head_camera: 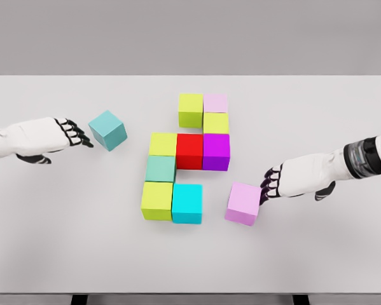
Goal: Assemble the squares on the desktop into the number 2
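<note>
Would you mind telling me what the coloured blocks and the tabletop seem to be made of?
It is a simulator render, so this is only the look. The red block and its neighbours: matte, uniformly coloured, perhaps plastic or painted wood, without grain or gloss. The table: smooth, flat pale grey, possibly laminate.

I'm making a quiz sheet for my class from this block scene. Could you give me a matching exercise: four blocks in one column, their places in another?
Blocks:
1. teal block
2. red block
3. cyan block
4. loose pink block

Places:
A. middle row of the figure
B. by the right hand
C. bottom row of the figure
D. by the left hand

Pairs: 1-D, 2-A, 3-C, 4-B
</note>
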Motion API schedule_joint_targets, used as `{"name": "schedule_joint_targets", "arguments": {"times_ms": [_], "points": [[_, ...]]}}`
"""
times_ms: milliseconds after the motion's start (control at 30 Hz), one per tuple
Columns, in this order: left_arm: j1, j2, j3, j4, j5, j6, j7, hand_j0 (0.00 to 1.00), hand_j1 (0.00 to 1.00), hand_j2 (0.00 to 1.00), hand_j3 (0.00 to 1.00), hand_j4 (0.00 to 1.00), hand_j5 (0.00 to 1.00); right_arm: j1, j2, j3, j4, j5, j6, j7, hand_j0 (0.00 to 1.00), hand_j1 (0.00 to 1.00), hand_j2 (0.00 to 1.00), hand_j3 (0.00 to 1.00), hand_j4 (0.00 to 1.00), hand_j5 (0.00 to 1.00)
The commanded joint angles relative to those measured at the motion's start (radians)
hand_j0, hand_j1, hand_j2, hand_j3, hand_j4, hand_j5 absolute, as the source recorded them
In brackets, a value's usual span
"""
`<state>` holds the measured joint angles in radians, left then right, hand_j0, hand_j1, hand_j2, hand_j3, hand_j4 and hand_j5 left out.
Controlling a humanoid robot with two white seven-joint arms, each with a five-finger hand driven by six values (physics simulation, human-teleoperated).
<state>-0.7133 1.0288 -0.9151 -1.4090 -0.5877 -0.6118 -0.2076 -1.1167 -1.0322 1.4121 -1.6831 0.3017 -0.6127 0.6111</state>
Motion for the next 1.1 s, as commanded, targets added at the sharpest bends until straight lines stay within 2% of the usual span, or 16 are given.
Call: {"name": "schedule_joint_targets", "arguments": {"times_ms": [0, 167, 300, 367, 733, 1067], "points": [[0.000, -0.004, -0.018, -0.015, 0.005, 0.001, 0.001, 0.90, 0.90, 0.90, 0.90, 0.90, 0.90, 0.000, 0.000, -0.001, -0.003, -0.006, 0.002, 0.000, 1.00, 1.00, 1.00, 1.00, 1.00, 1.00], [0.000, -0.027, -0.025, -0.008, 0.002, 0.001, 0.001, 0.90, 0.90, 0.90, 0.90, 0.90, 0.90, 0.000, -0.017, -0.001, -0.003, -0.006, 0.002, 0.000, 1.00, 1.00, 1.00, 1.00, 1.00, 1.00], [-0.003, -0.064, -0.028, 0.007, -0.008, 0.001, -0.004, 0.91, 0.91, 0.91, 0.91, 0.91, 0.91, 0.000, -0.074, -0.001, -0.072, -0.006, 0.002, 0.000, 1.00, 1.00, 1.00, 1.00, 1.00, 1.00], [-0.009, -0.073, -0.028, 0.019, -0.009, 0.001, -0.006, 0.91, 0.91, 0.91, 0.91, 0.91, 0.91, 0.002, -0.071, 0.001, -0.076, -0.012, 0.002, 0.000, 1.00, 1.00, 1.00, 1.00, 1.00, 1.00], [-0.057, -0.217, -0.027, 0.191, -0.015, 0.001, -0.065, 0.93, 0.93, 0.93, 0.93, 0.93, 0.93, 0.003, -0.016, 0.002, -0.078, -0.013, 0.002, 0.000, 1.00, 1.00, 1.00, 1.00, 1.00, 1.00], [-0.107, -0.273, -0.027, 0.248, -0.014, 0.001, -0.065, 0.94, 0.94, 0.94, 0.94, 0.94, 0.94, 0.002, -0.002, -0.001, -0.079, -0.016, 0.002, 0.000, 1.00, 1.00, 1.00, 1.00, 1.00, 1.00]]}}
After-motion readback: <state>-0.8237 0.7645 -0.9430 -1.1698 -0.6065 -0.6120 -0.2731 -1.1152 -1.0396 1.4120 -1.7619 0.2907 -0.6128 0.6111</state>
